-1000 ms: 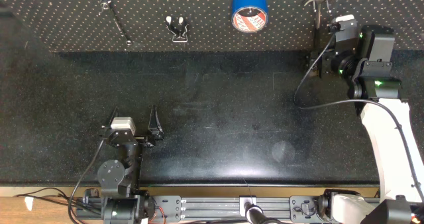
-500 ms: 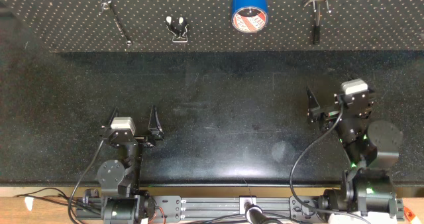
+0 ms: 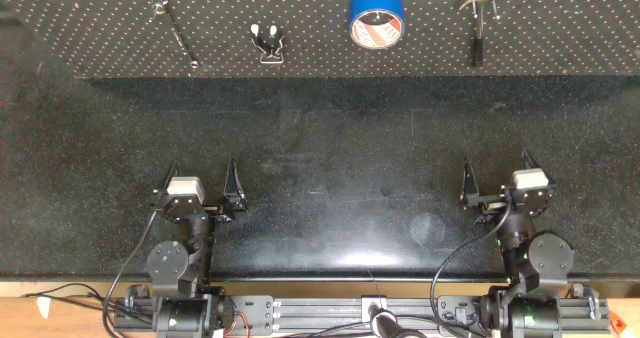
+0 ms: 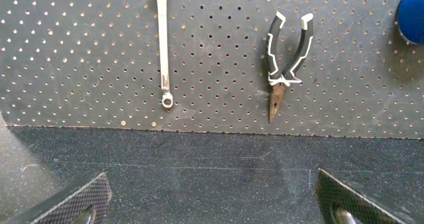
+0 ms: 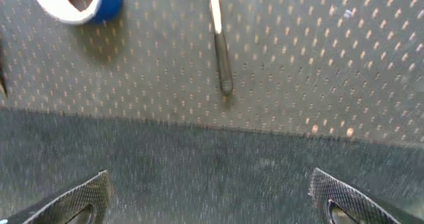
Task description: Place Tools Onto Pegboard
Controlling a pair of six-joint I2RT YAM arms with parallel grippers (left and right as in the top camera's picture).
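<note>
Black worktop, pegboard (image 3: 300, 53) behind: wrench (image 3: 175, 33), pliers (image 3: 266, 42), tape roll (image 3: 377, 20) and hammer (image 3: 480, 23) all hang there. Right gripper (image 3: 497, 175) has pulled back from the hammer to its base, spread, empty. Left gripper (image 3: 202, 176) likewise spread, empty. Task looks finished.

Back carrier: dark perforated pegboard (image 3: 90, 38), band across 12 o'clock of top view, meeting black textured worktop (image 3: 330, 148) along straight seam. Four tools on board in one row, well apart:
- slim silver wrench (image 3: 176, 34), 10 o'clock, slanted
- black pliers with white-edged handles (image 3: 266, 44), 11 o'clock, nose toward worktop
- blue tape roll (image 3: 377, 19), 12 o'clock
- steel-headed hammer with black handle (image 3: 478, 23), 1 o'clock, handle toward worktop

Worktop runs from seam through centre to 6 o'clock, with faint pale scuffs near centre.
</note>
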